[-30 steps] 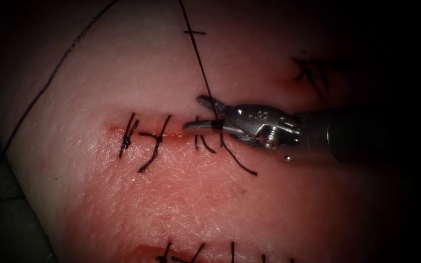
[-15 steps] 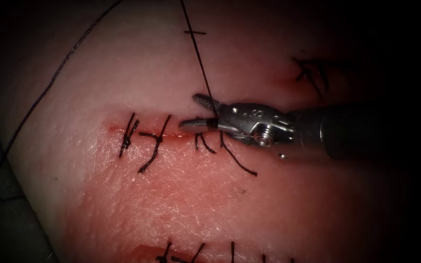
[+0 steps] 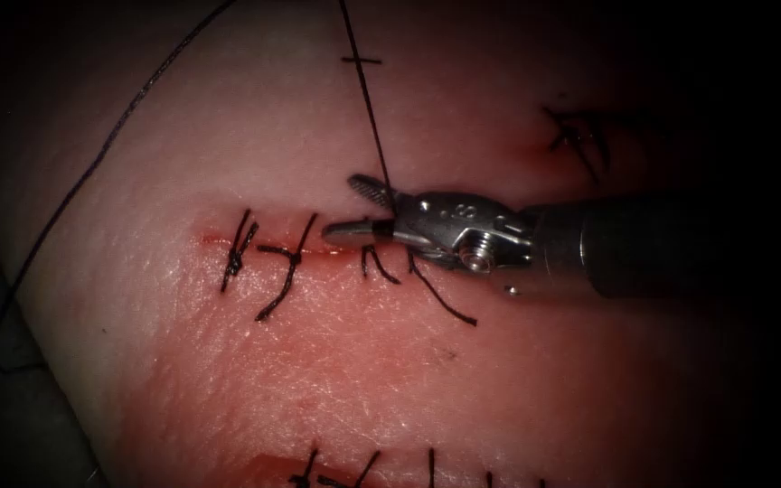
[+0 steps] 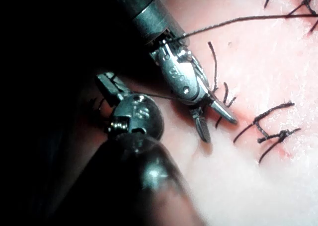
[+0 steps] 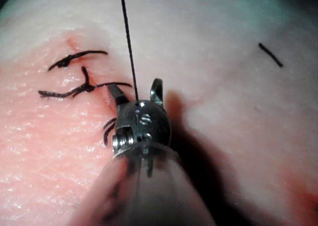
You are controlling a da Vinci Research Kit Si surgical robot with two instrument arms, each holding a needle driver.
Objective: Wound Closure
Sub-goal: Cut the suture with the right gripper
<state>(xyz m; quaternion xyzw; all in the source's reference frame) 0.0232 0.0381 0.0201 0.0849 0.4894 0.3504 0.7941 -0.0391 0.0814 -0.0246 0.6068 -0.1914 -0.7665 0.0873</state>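
The right tool (image 3: 363, 208) lies over the cut (image 3: 264, 246), its jaws parted around the taut thread (image 3: 368, 108) without gripping it; the left tool (image 4: 112, 87) sits beside it, its grip not discernible; knotted stitches (image 3: 286, 262) cross the cut.

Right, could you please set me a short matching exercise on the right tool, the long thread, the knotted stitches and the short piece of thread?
Things:
1. right tool
2. long thread
3. knotted stitches
4. short thread piece

States or places:
A. tied across the cut, left of the tool's tips
B. jaws open, gripping nothing
C. runs straight down from the upper edge, between the open jaws
D. lies on the tissue, well above the cut

Pairs: 1-B, 2-C, 3-A, 4-D
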